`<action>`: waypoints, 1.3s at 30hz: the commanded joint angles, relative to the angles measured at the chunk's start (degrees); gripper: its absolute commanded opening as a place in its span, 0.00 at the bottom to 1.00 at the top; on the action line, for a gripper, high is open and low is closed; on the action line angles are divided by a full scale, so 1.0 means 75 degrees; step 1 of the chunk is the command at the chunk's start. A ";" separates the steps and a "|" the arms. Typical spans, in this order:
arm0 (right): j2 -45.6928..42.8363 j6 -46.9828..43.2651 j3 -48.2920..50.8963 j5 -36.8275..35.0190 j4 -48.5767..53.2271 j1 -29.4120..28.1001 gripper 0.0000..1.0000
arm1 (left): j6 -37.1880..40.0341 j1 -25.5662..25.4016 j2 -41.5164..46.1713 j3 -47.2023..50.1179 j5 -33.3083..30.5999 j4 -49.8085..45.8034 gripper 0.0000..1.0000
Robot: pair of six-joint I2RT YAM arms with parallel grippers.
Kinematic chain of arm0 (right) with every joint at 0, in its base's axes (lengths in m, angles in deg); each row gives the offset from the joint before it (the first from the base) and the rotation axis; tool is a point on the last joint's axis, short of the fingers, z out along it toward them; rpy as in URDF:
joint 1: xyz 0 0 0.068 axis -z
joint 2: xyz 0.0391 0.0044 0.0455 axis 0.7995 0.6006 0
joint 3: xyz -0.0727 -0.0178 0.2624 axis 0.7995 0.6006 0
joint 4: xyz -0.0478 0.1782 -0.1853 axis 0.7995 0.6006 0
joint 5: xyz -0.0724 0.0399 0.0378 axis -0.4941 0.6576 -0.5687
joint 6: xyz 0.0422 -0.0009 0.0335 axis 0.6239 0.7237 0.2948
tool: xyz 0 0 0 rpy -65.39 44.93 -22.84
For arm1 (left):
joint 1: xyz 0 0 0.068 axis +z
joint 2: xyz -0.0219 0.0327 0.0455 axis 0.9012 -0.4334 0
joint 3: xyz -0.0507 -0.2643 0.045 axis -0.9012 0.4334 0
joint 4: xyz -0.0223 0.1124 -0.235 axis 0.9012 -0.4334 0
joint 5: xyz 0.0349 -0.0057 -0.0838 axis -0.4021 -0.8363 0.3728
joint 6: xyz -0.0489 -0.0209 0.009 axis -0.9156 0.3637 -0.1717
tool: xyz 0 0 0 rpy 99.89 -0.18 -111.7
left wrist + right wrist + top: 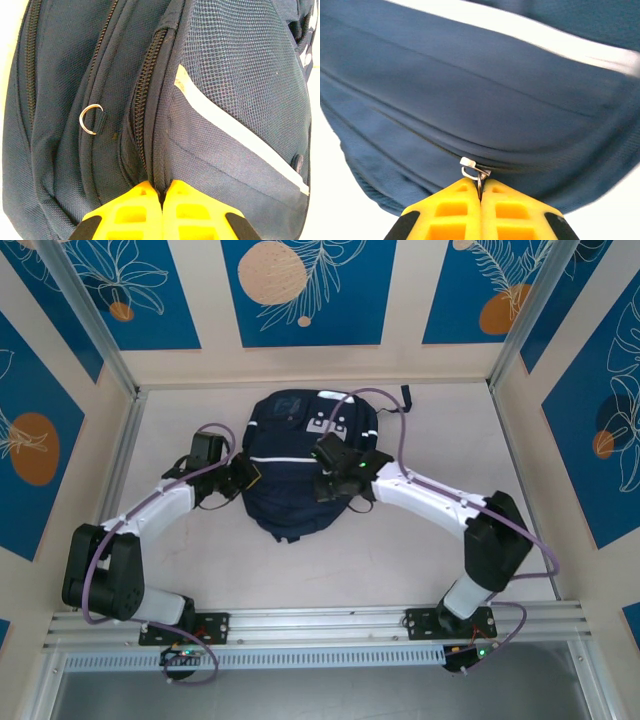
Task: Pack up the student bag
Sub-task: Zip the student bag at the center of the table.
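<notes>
The student bag (290, 465), dark navy with a white stripe and white-grey patches at its top, lies flat mid-table. My left gripper (243, 476) presses against its left side; its yellow fingertips (161, 192) are shut, pinching a fold of navy fabric beside a zipper track (145, 95). A metal D-ring (90, 119) hangs on the neighbouring zipper. My right gripper (335, 478) sits over the bag's right half, shut on a silver zipper pull (474, 171) on a closed zipper line (410, 132). The white stripe (535, 37) runs above it.
The bag's dark strap (405, 397) trails toward the back right. Beige table surface (400, 560) lies in front of the bag. Metal frame posts (100, 330) and patterned walls enclose the workspace.
</notes>
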 commanded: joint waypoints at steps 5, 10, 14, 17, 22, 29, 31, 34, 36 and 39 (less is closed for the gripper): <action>-0.0749 -0.0457 0.0602 -0.0040 0.0630 0.0950 0.00 | 0.0695 0.0077 -0.0175 -0.0280 -0.0567 -0.0483 0.00; -0.0643 -0.1262 0.0463 0.0550 0.0464 0.1608 0.00 | 0.1221 0.0102 -0.0246 -0.0405 -0.0603 -0.0931 0.00; -0.0373 -0.1954 0.0116 0.1064 0.0393 0.1931 0.00 | 0.1905 0.0107 -0.0337 -0.0546 -0.0518 -0.1392 0.00; -0.0020 -0.2451 -0.0279 0.1032 0.0592 0.2044 0.00 | 0.2521 0.0120 -0.0456 -0.0766 -0.0512 -0.1917 0.00; 0.0508 -0.3246 -0.0872 0.0862 0.1196 0.2181 0.00 | 0.3128 0.0199 -0.0423 -0.0911 -0.0806 -0.2390 0.00; 0.0875 -0.3468 -0.1353 0.0632 0.1290 0.2354 0.00 | 0.3475 0.0249 -0.0531 -0.1003 -0.0641 -0.2404 0.00; 0.1026 -0.3422 -0.1526 0.0821 0.1213 0.2333 0.00 | 0.3594 0.0249 -0.0604 -0.1063 -0.0540 -0.2427 0.00; 0.1150 -0.3070 -0.1904 0.1173 0.1229 0.2298 0.00 | 0.3784 0.0250 -0.0686 -0.1140 -0.0474 -0.2498 0.00; 0.1142 -0.2795 -0.2044 0.1319 0.1175 0.2298 0.02 | 0.3843 0.0249 -0.0702 -0.1199 -0.0474 -0.2548 0.00; 0.1075 -0.2439 -0.2206 0.1297 0.1281 0.2296 0.08 | 0.3890 0.0250 -0.0649 -0.1337 -0.0374 -0.2585 0.00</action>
